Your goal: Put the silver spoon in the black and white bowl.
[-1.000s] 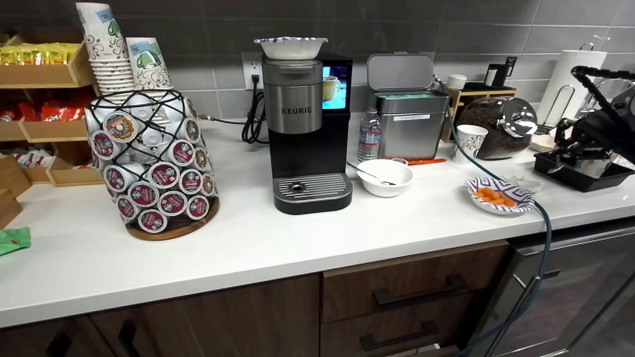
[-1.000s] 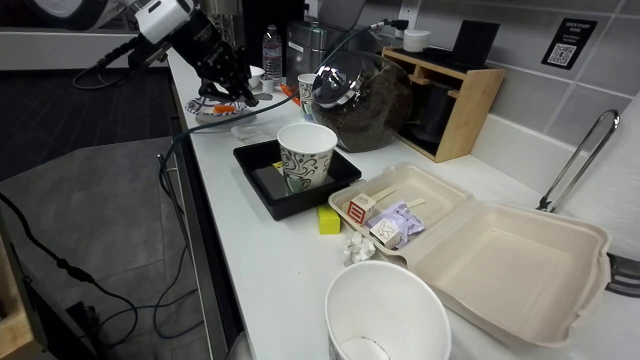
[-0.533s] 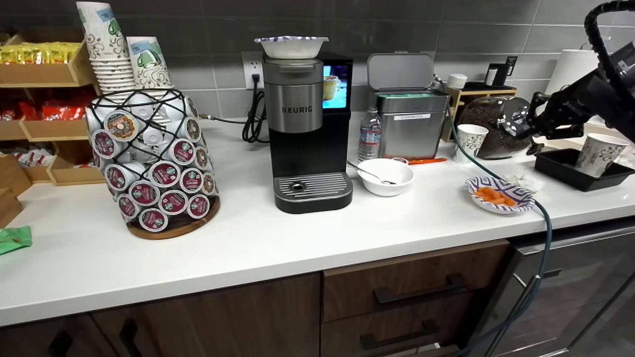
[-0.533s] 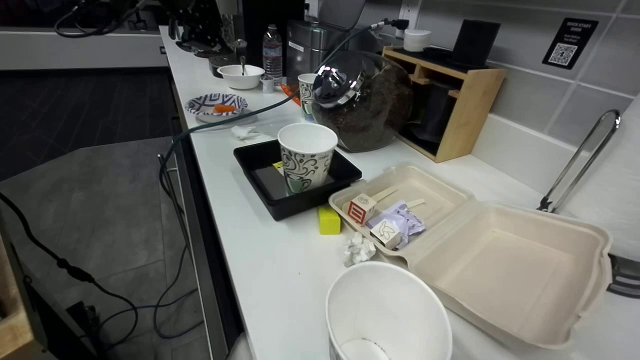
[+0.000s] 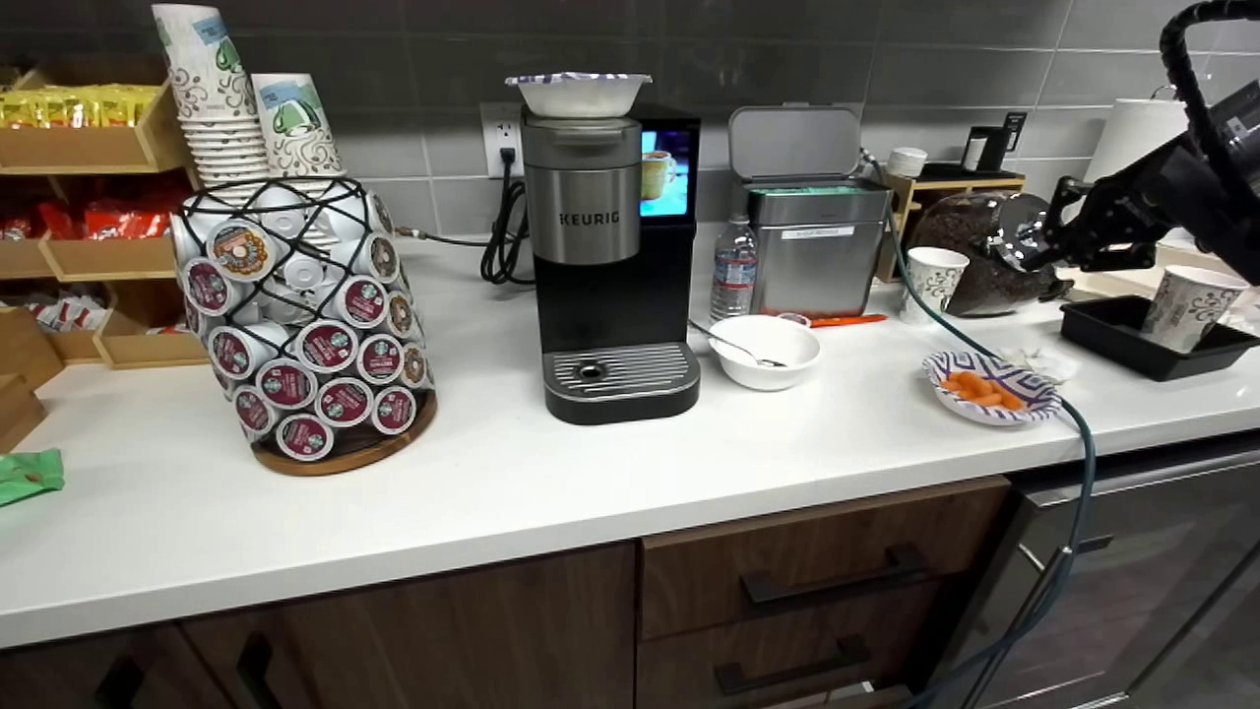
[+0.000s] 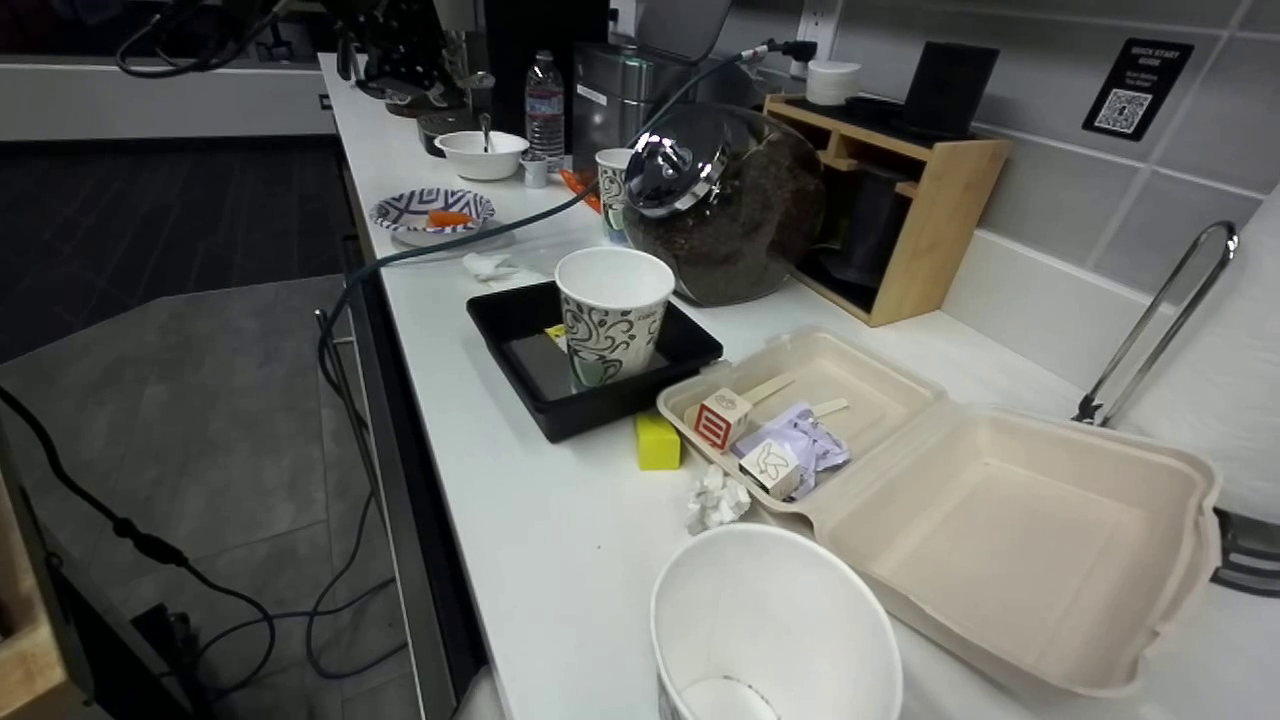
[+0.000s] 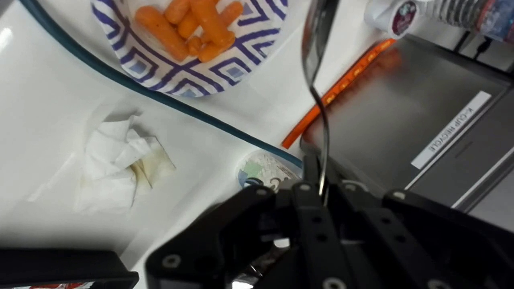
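My gripper (image 7: 323, 172) is shut on the handle of the silver spoon (image 7: 317, 40) in the wrist view. The spoon's head points away from the jaws. In an exterior view the gripper (image 5: 1048, 246) is held above the counter, in front of the glass jar. The held spoon is hard to make out there. A dark bowl with a white rim does not show in these frames. A plain white bowl (image 5: 773, 377), also in an exterior view (image 6: 482, 168), has another metal spoon (image 5: 748, 354) leaning in it.
A purple-patterned dish (image 7: 225, 70) holds several carrots. A teal cable (image 7: 172, 102) crosses the counter. Around stand a paper cup (image 7: 265, 168), a grey K-cup bin (image 7: 373, 120), a jar (image 6: 740, 240) and a black tray (image 6: 560, 420). A patterned bowl (image 5: 581, 96) tops the coffee machine.
My gripper has moved up from over the black tray and farther along the counter toward the coffee machine. In the last half second it has hardly moved.
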Robot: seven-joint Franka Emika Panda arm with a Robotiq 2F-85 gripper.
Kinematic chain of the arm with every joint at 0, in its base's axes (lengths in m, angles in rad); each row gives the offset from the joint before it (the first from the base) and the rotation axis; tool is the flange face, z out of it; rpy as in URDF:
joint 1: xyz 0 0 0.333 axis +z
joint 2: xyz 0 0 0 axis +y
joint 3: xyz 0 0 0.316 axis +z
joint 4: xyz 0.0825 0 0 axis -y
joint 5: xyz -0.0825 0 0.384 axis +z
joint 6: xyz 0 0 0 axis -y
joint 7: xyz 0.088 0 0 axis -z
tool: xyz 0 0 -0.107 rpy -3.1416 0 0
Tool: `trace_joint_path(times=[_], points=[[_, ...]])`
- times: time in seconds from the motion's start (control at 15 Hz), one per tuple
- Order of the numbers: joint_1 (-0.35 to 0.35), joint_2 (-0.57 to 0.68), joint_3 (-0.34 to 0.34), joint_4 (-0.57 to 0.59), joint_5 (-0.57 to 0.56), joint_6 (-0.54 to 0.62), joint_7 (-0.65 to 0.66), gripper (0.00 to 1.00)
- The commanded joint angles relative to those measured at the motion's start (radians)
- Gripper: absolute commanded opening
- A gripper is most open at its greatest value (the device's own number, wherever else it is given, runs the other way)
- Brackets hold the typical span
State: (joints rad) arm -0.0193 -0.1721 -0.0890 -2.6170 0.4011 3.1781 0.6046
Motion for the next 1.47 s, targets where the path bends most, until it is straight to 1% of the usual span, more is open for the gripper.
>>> trace_joint_path(times=[0.0, 0.07, 0.13, 0.2, 0.27, 0.4, 0.53, 0.6, 0.67, 0.73, 0.8, 0.87, 0.93, 1.07, 1.27, 1.4], points=[[-0.093, 0.068, 0.196, -0.052, 0.053, 0.274, 0.18, 0.01], [-0.135, 0.095, 0.276, -0.061, 0.142, 0.358, 0.158, 0.01], [-0.152, 0.119, 0.338, -0.071, 0.256, 0.443, 0.108, 0.01], [-0.152, 0.146, 0.377, -0.083, 0.332, 0.528, 0.096, 0.01], [-0.138, 0.176, 0.403, -0.086, 0.419, 0.614, 0.07, 0.01], [-0.089, 0.268, 0.433, -0.054, 0.586, 0.787, 0.023, 0.01], [-0.041, 0.357, 0.456, 0.018, 0.746, 0.941, -0.049, 0.01], [0.059, 0.405, 0.377, 0.064, 0.818, 0.996, -0.093, 0.01], [0.039, 0.295, 0.358, -0.037, 0.703, 0.895, -0.018, 0.01], [0.068, 0.32, 0.347, -0.02, 0.723, 0.915, -0.03, 0.04], [0.081, 0.326, 0.335, -0.018, 0.719, 0.915, -0.028, 0.04], [0.084, 0.325, 0.327, -0.018, 0.718, 0.915, -0.029, 0.04], [0.083, 0.32, 0.321, -0.02, 0.718, 0.915, -0.029, 0.01], [0.085, 0.368, 0.293, -0.003, 0.681, 0.943, 0.008, 0.01], [0.087, 0.402, 0.259, 0.007, 0.642, 0.901, 0.013, 0.01], [0.073, 0.406, 0.241, 0.005, 0.592, 0.809, 0.007, 0.01]])
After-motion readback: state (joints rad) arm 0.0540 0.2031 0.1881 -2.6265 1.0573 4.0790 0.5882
